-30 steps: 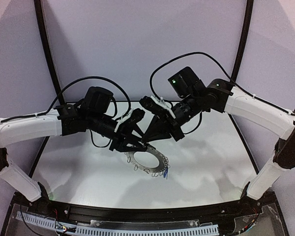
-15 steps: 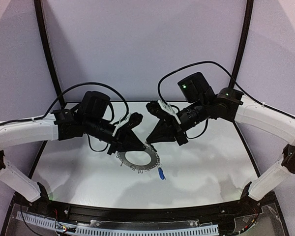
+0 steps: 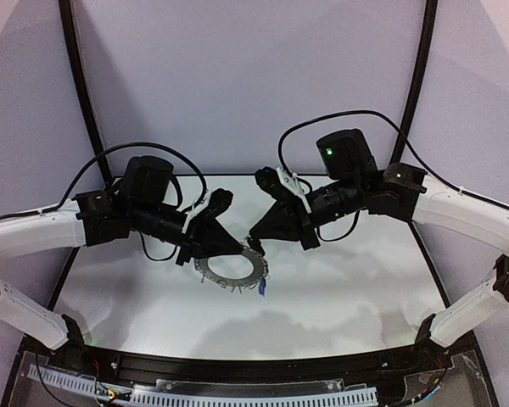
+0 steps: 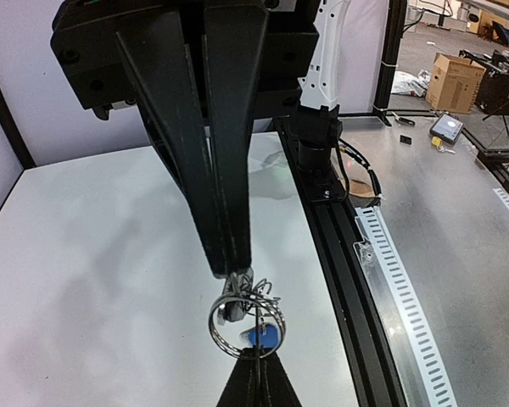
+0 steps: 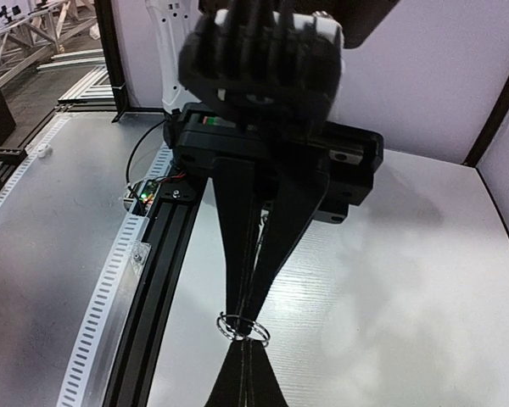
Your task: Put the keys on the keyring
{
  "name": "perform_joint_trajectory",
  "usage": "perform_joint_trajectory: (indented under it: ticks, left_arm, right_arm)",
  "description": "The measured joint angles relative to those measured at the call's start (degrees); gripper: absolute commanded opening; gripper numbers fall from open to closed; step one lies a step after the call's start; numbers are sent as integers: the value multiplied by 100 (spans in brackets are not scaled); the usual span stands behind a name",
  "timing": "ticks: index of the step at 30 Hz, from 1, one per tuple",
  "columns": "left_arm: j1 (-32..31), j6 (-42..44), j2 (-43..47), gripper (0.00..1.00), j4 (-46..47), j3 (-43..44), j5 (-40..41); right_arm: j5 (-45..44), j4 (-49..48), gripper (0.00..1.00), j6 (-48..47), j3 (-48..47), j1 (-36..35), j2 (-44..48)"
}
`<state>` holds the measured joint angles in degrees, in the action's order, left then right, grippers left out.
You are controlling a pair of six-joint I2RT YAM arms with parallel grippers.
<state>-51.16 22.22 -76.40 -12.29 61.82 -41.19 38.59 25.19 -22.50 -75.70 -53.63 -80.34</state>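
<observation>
Claws were pressed shut, left claw [image 3: 235,250] and right claw [image 3: 254,240] pinching the keyring [image 3: 210,270] at its far rim, blue key [image 3: 260,288] hanging at its near edge; hooking keys looked underway, and the next move likely needed a steady hold.

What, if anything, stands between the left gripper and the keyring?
Nothing visible does. The left gripper is shut on the rim of the keyring, and the right gripper pinches it right beside. The blue key sits at the near rim, away from both grips.
</observation>
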Motion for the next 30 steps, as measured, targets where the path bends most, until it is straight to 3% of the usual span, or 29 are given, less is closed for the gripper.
perform_joint_trajectory:
  ticks: [13, 30]
  left_arm:
    - [33, -20, 291, 1, 173, -219, 81]
    - [42, -297, 610, 1, 678, -787, 393]
  right_arm:
    - [-385, -345, 0, 404, 52, -63, -61]
    - [66, -820, 0, 850, 258, -28, -382]
